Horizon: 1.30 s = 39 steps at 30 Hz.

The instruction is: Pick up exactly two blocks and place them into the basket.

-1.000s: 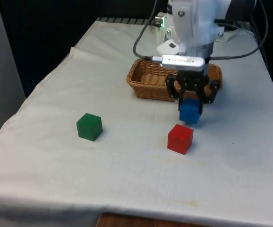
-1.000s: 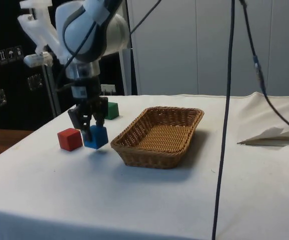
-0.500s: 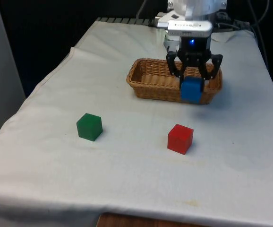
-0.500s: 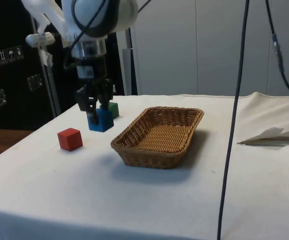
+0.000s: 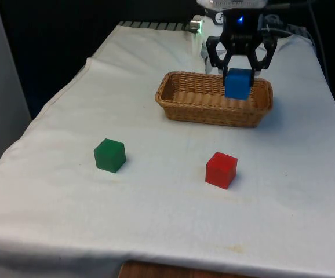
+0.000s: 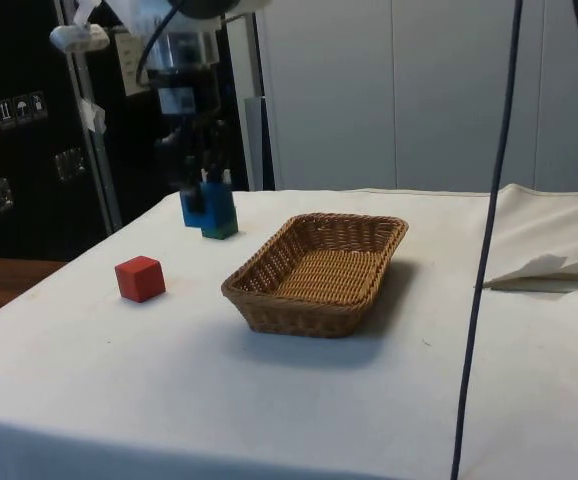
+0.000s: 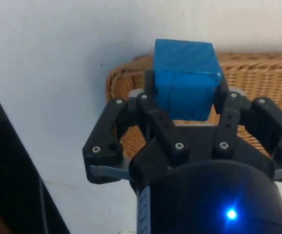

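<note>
Fingers (image 5: pixel 237 69) clamped on blue block (image 5: pixel 237 83), raised, approx. over basket (image 5: pixel 212 110) rim

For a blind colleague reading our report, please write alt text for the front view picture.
A black pincer holds a blue block in the air by the near rim of a wicker basket on a white tablecloth. Nearer the camera, a green block lies at the front view's left and a red block at its right, both on the cloth.
</note>
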{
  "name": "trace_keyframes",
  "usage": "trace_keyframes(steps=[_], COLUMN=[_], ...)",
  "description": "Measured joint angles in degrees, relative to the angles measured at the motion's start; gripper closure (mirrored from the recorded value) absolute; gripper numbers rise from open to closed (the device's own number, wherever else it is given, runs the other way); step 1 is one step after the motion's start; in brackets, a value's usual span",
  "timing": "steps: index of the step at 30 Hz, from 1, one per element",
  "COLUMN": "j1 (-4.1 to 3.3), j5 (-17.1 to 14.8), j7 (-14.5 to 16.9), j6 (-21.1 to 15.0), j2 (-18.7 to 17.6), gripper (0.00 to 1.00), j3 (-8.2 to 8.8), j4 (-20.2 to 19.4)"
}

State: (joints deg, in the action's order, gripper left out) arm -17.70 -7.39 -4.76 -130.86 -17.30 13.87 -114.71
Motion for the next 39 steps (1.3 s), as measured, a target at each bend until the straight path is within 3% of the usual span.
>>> trace_keyframes(steps=[17,33,39], j1=[-0.57,-0.69,-0.74], j5=[0.7,0.7,0.7], j7=[0.3,0.1,0.1], j6=[-0.4,-10.6,-14.2], j2=[7.8,12.9,13.3], gripper=[0.96,0.96,0.96], j3=[-1.15,-2.92,-3.61], j4=[-7.6,-18.8,-22.4])
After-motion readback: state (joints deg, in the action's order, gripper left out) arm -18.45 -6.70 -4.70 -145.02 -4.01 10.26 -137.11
